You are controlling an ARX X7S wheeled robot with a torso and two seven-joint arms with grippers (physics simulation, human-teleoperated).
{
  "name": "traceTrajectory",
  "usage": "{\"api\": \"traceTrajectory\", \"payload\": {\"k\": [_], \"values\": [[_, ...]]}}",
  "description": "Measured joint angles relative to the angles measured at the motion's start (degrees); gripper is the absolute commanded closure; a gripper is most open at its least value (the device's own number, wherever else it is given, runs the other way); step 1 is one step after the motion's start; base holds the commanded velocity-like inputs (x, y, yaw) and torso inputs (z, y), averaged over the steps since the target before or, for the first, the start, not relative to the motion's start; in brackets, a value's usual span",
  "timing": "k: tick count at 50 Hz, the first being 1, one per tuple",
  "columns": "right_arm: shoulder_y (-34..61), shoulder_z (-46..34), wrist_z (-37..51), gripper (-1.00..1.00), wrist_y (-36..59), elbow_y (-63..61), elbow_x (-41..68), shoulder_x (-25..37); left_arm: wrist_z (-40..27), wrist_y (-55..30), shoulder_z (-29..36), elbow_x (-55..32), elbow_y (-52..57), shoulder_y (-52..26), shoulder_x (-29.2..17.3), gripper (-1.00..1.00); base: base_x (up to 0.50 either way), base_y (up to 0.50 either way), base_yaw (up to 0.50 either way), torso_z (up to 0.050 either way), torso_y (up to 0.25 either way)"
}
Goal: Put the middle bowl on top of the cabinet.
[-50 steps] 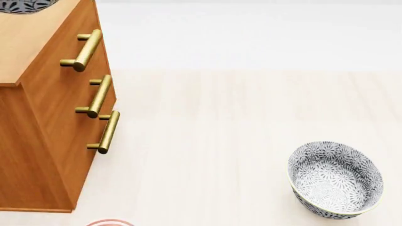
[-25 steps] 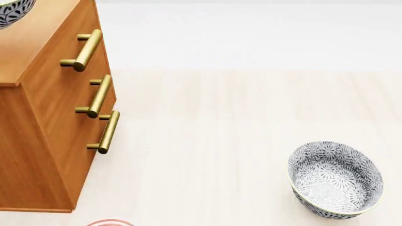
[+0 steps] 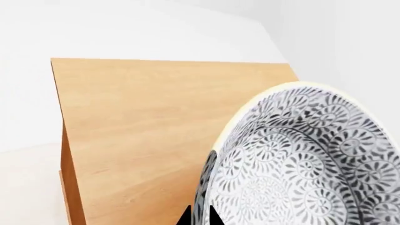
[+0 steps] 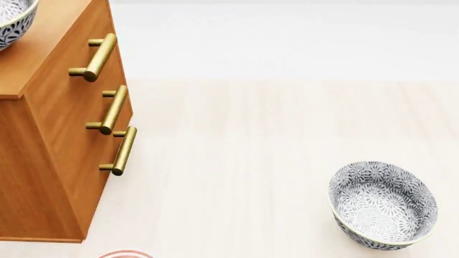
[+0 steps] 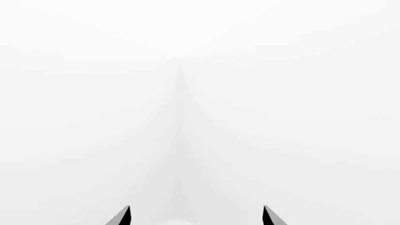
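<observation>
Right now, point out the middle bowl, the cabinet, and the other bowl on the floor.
middle bowl point(image 3: 300, 164), left wrist view, patterned inner wall.
cabinet point(image 4: 50, 161), head view, side panel.
bowl on the floor point(image 4: 380, 207), head view, patterned inside.

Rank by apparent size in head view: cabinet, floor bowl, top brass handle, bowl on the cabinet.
1. cabinet
2. floor bowl
3. top brass handle
Unranked: bowl on the cabinet, cropped by the frame edge.

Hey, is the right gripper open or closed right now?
Open. In the right wrist view the right gripper shows two dark fingertips set wide apart, with only blank white background between them.
</observation>
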Motion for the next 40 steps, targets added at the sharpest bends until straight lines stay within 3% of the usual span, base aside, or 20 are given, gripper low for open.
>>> {"api": "traceTrajectory", "payload": {"k": [10,11,25,40], "values": [[-0.12,-0.12,0.13,-1.00,-0.02,-0.08,-0.12,0.14,0.77,0.24,-0.06,1.09,-1.40,0.06,0.78,1.00,0.00,0.00,0.00,0.000,0.000],[-0.11,-0.14,0.14,-1.00,0.00,-0.08,-0.13,0.16,0.79,0.23,-0.07,1.17,-1.49,0.05,0.83,-1.00,0.00,0.00,0.00,0.000,0.000],[-0.36,-0.09,0.33,-1.00,-0.27,-0.05,-0.01,0.46,0.60,0.18,1.70,2.26,-0.51,0.86,-0.12,-1.00,0.00,0.00,0.00,0.000,0.000],[-0.37,-0.17,0.52,-1.00,-0.32,0.01,0.02,0.69,-2.82,0.71,3.03,4.25,7.64,0.72,-3.11,-1.00,0.00,0.00,0.00,0.000,0.000]]}}
